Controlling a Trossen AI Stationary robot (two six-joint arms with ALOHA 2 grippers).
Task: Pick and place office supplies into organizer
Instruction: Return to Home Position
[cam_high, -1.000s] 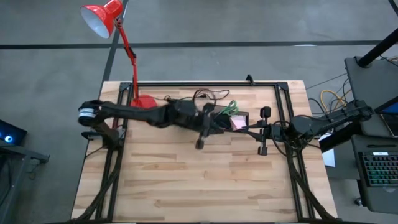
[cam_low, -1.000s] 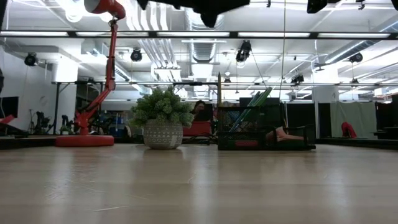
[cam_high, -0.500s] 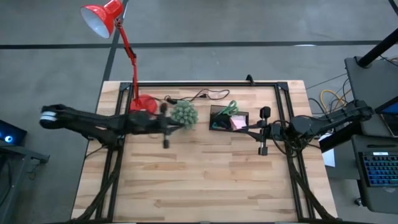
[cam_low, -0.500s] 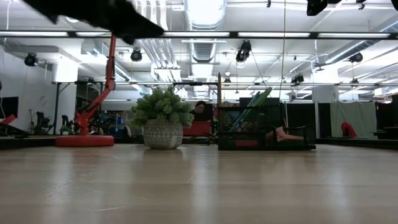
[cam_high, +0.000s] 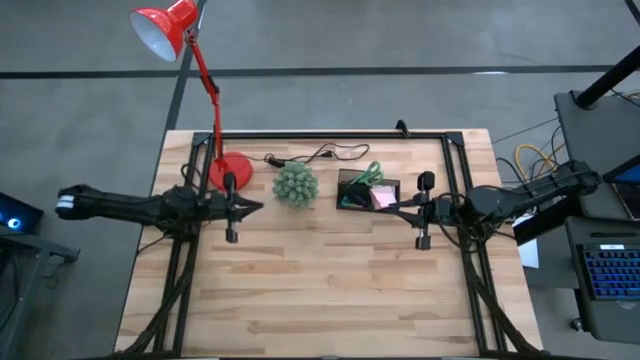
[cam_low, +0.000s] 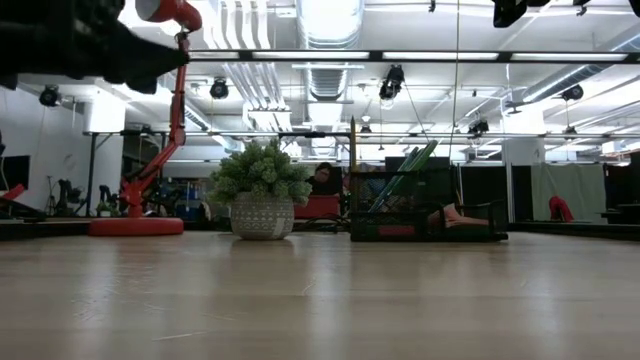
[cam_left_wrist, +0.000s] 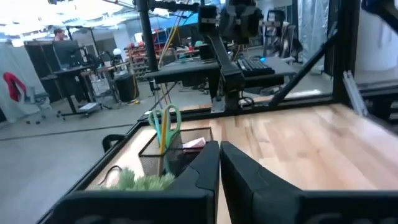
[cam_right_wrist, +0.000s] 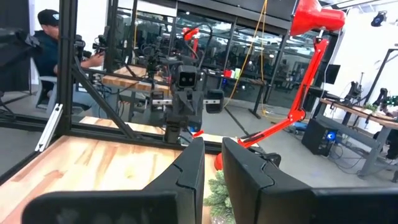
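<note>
Left gripper (cam_high: 252, 207), apparently clenched empty, has pulled back from the organizer (cam_high: 343, 180) past the plant (cam_high: 296, 184).

Slim dark arms (cam_high: 150, 207) — black pincers (cam_high: 252, 207) (cam_high: 388, 207)

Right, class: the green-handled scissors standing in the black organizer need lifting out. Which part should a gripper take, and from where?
Probably the handle loops of the scissors, approached from above. They stand blades-down in the organizer, so only the green loops clear its rim; its walls block a sideways approach.
</note>
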